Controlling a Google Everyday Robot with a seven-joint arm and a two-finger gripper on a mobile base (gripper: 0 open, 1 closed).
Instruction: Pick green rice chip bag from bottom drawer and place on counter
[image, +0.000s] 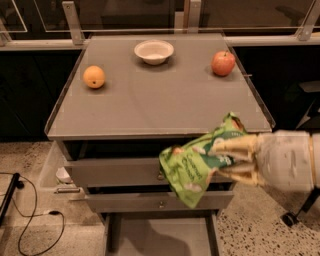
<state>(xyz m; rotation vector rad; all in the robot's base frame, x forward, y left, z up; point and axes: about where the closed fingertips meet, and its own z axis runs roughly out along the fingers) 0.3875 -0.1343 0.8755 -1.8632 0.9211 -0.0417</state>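
Grey matte counter, crinkly green rice chip bag clenched in cream jaws before drawers

hand at right, arm cut off by edge, green rice chip bag hiding drawer fronts, bottom drawer cropped

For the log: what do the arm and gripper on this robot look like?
The gripper, at the right of the view in front of the grey metal drawer fronts, has two pale tan fingers. Behind them sits a bulky, rounded, off-white cylindrical wrist. No cables or markings show.
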